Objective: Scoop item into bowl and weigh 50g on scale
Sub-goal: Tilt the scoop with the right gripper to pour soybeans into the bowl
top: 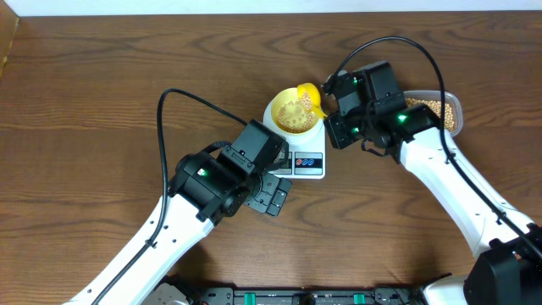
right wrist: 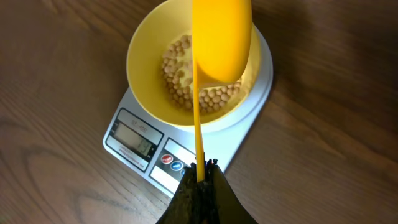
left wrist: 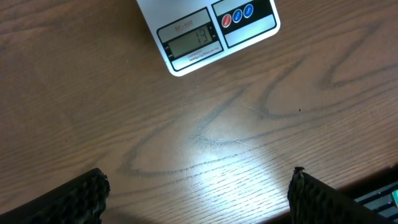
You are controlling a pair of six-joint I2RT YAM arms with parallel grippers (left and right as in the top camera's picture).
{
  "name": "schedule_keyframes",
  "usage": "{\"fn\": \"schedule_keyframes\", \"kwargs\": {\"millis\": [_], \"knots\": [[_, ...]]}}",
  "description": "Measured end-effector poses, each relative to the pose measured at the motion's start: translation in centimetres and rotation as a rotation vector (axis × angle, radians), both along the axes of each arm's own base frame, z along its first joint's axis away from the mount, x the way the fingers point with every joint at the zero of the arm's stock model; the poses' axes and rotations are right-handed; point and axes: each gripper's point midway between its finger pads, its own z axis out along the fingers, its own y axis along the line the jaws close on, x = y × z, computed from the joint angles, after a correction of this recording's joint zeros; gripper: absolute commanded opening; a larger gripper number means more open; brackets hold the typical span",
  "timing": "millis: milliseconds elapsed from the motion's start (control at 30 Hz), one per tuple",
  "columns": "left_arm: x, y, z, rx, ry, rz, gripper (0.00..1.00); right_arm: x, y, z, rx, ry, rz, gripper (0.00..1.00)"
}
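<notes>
A pale-yellow bowl point(top: 293, 113) point(right wrist: 155, 68) stands on the white scale point(top: 310, 161) point(right wrist: 249, 118) point(left wrist: 186, 37), and a layer of tan beans point(right wrist: 186, 84) point(top: 295, 112) covers its bottom. My right gripper point(right wrist: 202, 167) point(top: 332, 110) is shut on the thin handle of a yellow scoop point(right wrist: 221, 37) point(top: 310, 97), whose cup hangs over the bowl's right side. My left gripper point(left wrist: 198, 193) point(top: 275, 196) is open and empty, high over bare table just in front of the scale's display.
A clear tub point(top: 434, 110) of more beans sits at the right, behind my right arm. Black cables loop over both arms. Equipment lines the table's front edge point(top: 279, 296).
</notes>
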Motion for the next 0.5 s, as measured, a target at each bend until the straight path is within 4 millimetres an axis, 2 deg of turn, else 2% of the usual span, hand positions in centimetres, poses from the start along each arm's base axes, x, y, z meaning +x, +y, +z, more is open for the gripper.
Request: {"fn": "schedule_keyframes", "kwargs": {"millis": [500], "knots": [[0.00, 0.00, 0.00, 0.000, 0.000, 0.000, 0.94, -0.32, 0.96, -0.22, -0.109, -0.077, 0.071, 0.01]]}}
